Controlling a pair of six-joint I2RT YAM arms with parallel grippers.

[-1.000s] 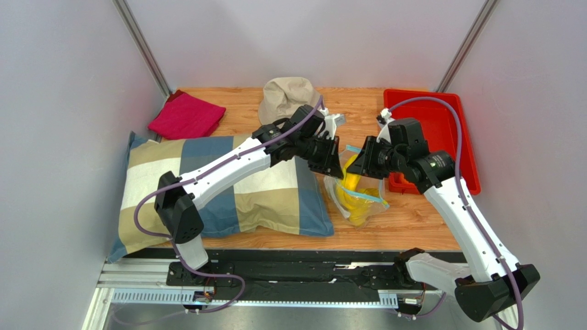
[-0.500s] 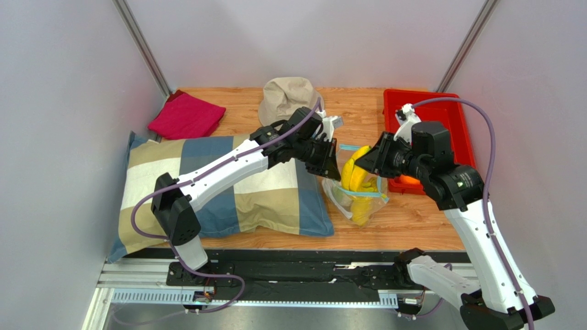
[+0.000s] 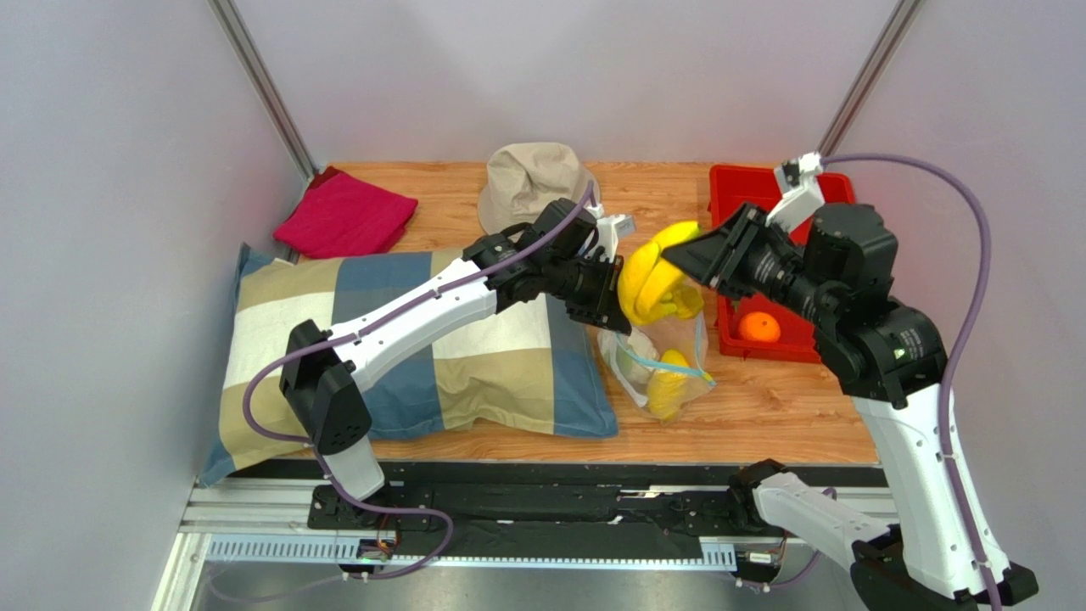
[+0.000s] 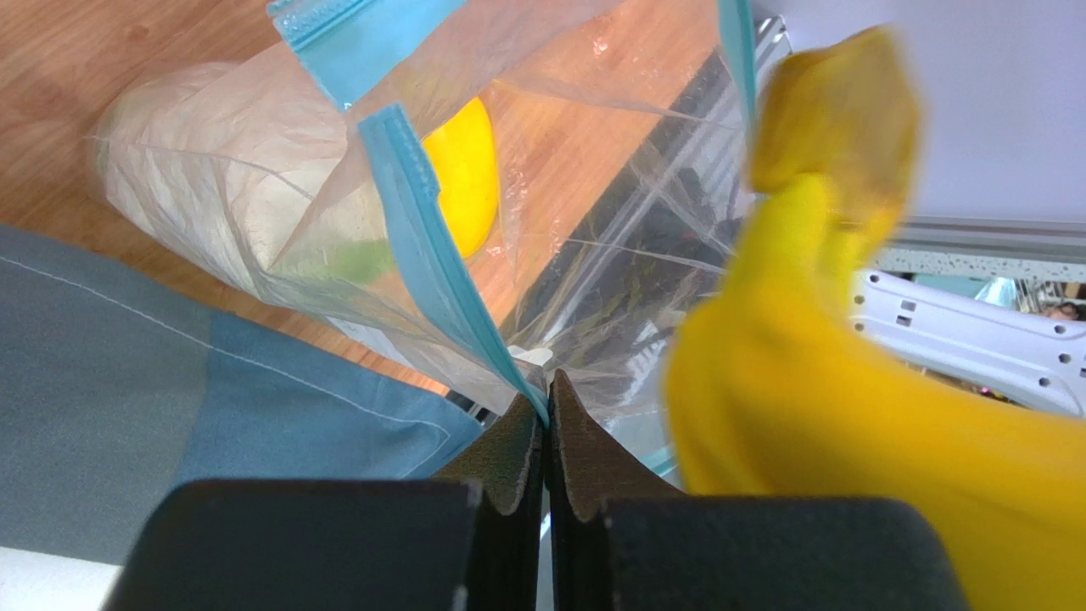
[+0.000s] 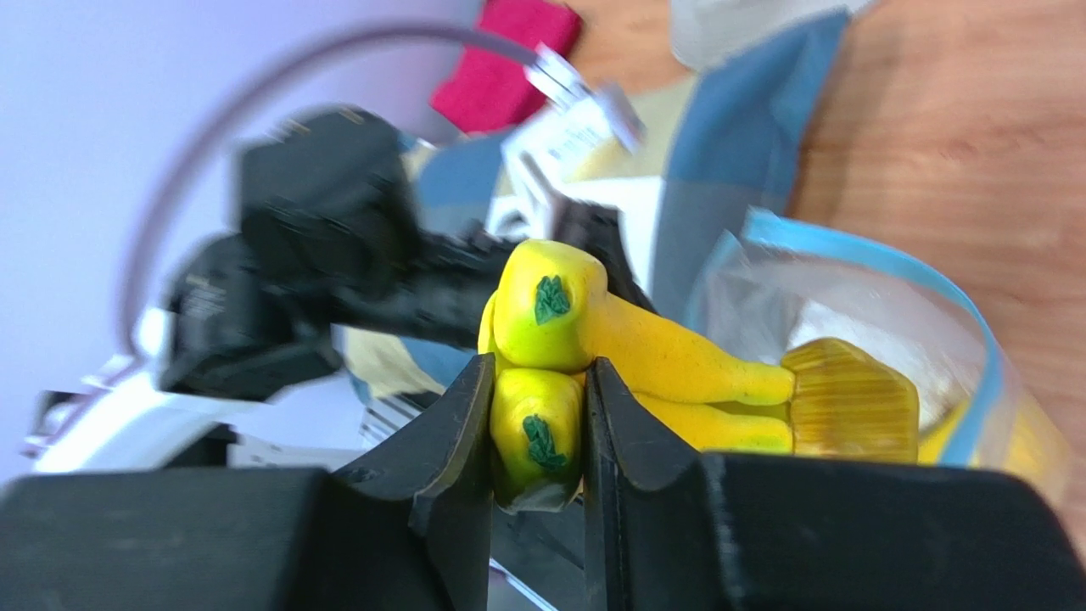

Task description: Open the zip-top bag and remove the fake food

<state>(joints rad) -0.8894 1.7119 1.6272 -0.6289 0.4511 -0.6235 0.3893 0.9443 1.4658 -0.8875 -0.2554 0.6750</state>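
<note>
The clear zip-top bag point(image 3: 657, 369) with a light blue strip point(image 4: 427, 255) stands open on the wooden table beside the pillow. My left gripper point(image 3: 609, 306) is shut on the bag's blue rim point(image 4: 546, 410) and holds it up. My right gripper point(image 3: 682, 259) is shut on the yellow banana bunch point(image 3: 648, 278), lifted clear above the bag's mouth; it shows between my fingers in the right wrist view point(image 5: 542, 427). A yellow oval fruit point(image 4: 465, 172) and something white and green lie inside the bag. An orange point(image 3: 760, 327) lies in the red tray.
A checked pillow point(image 3: 408, 350) fills the table's left half. A red tray point(image 3: 854, 274) stands at the right. A beige hat point(image 3: 533, 178) and a magenta cloth point(image 3: 344, 214) lie at the back.
My right gripper has pulled the banana bunch up and out of the bag, rising toward the back right. The left gripper has kept hold of the bag's rim. The orange in the tray came into view.
</note>
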